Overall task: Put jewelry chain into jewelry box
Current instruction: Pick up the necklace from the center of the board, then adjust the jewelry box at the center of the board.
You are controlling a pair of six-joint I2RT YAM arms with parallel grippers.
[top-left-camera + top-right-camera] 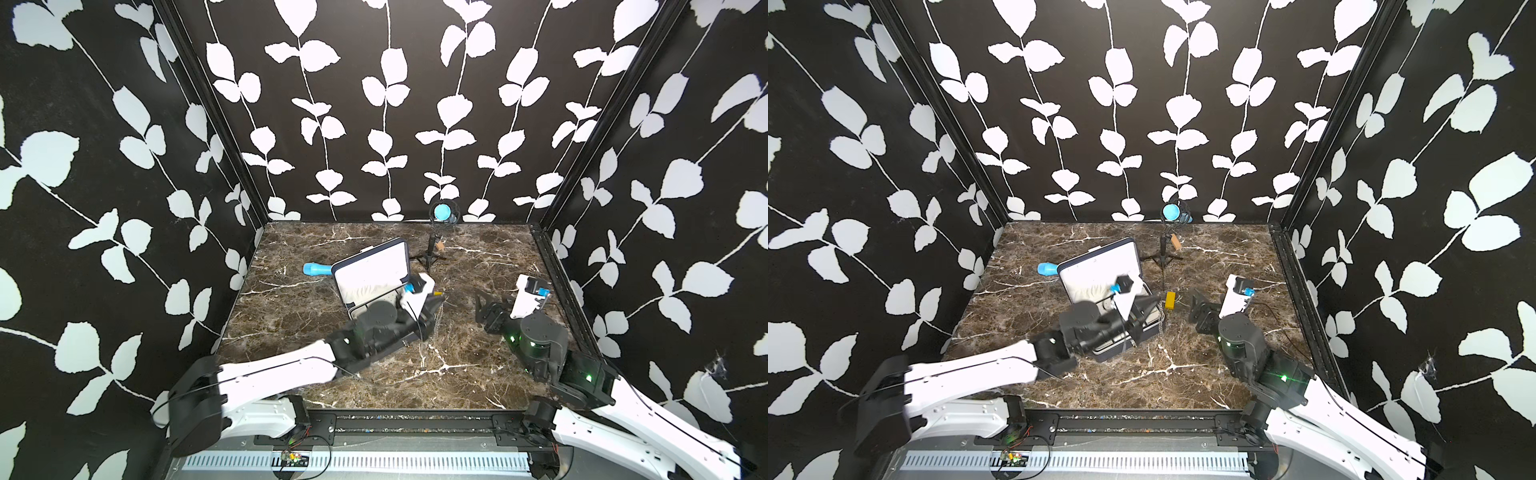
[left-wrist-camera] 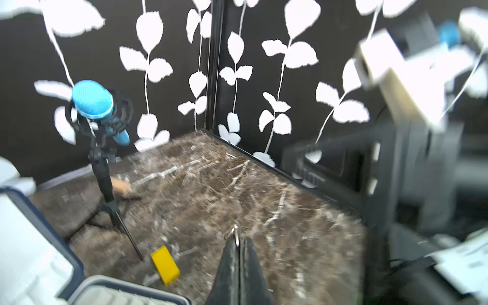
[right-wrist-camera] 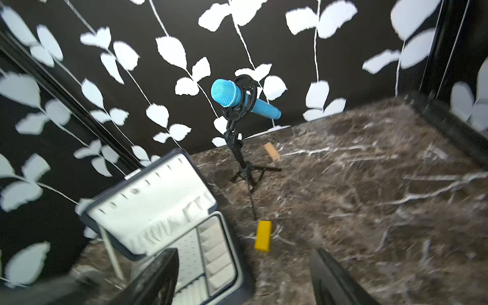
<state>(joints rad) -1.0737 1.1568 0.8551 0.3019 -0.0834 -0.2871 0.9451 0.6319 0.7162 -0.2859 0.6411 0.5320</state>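
Step in hand: transfer of the jewelry chain (image 2: 235, 233) into the jewelry box (image 3: 150, 203). The chain is lifted but not yet deposited. The L arm reaches across the box tray. The left fingers (image 2: 228, 266) are pressed together w/ one end of the chain pinched at the tips, and a short loop protrudes past them in the left wrist view. In a top view the rest of the chain (image 1: 1160, 318) hangs limp just beside the box wall, on the side facing the yellow block (image 1: 1170, 300). Whether its lower end is inside or outside the rim cannot be told. The box rests on the counter (image 1: 457, 374) and is open: lid upright, white lining facing the arms, compartmented tray exposed. The right fingers (image 3: 158, 274) stand wide apart w/ nothing between them, off to the side of the box and clear of the chain. A mic on stand (image 3: 227, 93) and a blue cylinder (image 1: 316, 270) sit behind the box and are not involved. Next move, est.: shift the L wrist toward the lid so the hanging length clears the rim and sits over a tray compartment. Lower until the links pile on the lining, then part the fingers. Req.: slow travel, since a limp chain swings and may drape over the wall. Check that no links trail outside before release. The R arm may steady the box if it slides.
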